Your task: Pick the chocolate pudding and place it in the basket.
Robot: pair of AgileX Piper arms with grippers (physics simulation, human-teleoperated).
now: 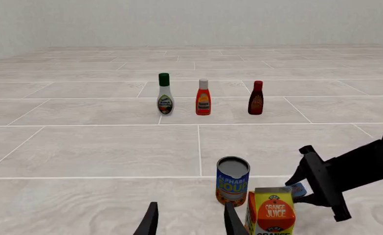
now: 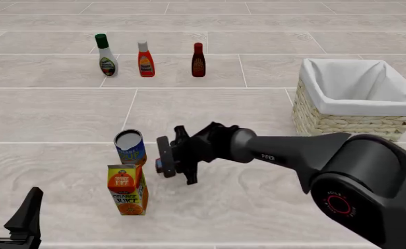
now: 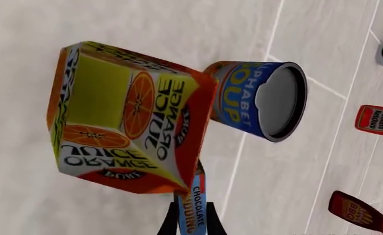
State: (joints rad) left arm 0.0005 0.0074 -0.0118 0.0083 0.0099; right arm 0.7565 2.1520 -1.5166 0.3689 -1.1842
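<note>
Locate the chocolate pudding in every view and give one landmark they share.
Left wrist view: chocolate pudding, a blue sliver in the right gripper, behind the orange juice carton.
Front view: pudding, a small patch in the jaws, right of the carton.
Right wrist view: blue edge, between the jaws.
Shared landmark: the carton.

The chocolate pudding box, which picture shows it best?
The right wrist view: the chocolate pudding sits between the right gripper fingers, label readable. The left wrist view shows a blue corner; the front view only a sliver.
</note>
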